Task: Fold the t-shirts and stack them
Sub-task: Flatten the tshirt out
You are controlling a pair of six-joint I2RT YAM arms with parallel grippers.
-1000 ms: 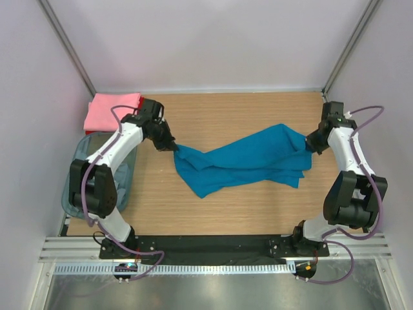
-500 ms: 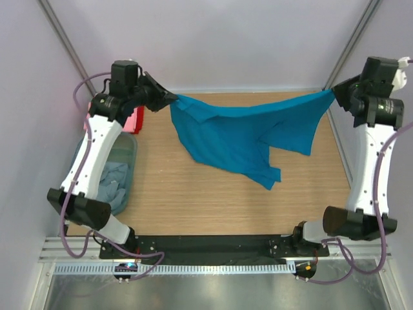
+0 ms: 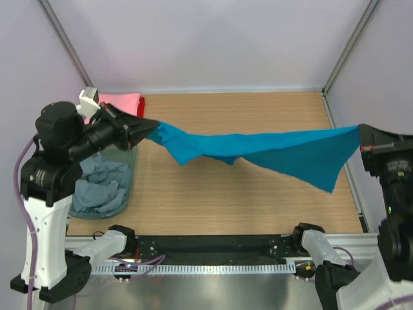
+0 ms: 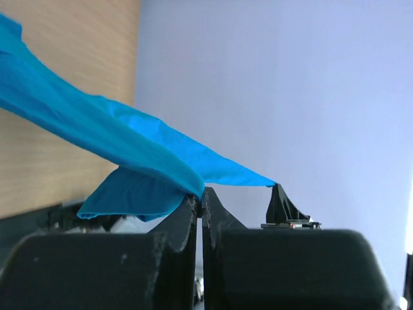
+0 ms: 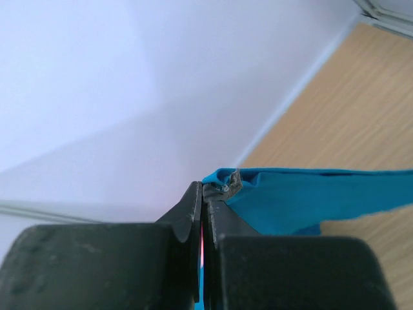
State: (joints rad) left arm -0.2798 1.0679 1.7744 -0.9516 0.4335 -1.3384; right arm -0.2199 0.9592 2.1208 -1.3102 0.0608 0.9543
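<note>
A teal blue t-shirt (image 3: pixel 271 152) hangs stretched in the air across the table between both arms. My left gripper (image 3: pixel 150 127) is shut on its left end, and the cloth (image 4: pixel 129 155) comes out from the closed jaw tips (image 4: pixel 200 192) in the left wrist view. My right gripper (image 3: pixel 361 137) is shut on the right end, with a bunched corner (image 5: pixel 229 184) pinched at the tips (image 5: pixel 205 190). A folded pink t-shirt (image 3: pixel 119 101) lies at the back left with a red one (image 3: pixel 141 103) beside it. Pale grey-blue t-shirts (image 3: pixel 100 184) lie crumpled in the bin.
The translucent grey-blue plastic bin (image 3: pixel 129 184) stands at the left edge of the wooden table (image 3: pixel 245 194), under my left arm. Grey walls and metal corner posts (image 3: pixel 348 45) close in the back and sides.
Both arms have swung up and toward the near edge, lifting the teal shirt off the table and pulling it taut into a long band. The bin's contents now show.
</note>
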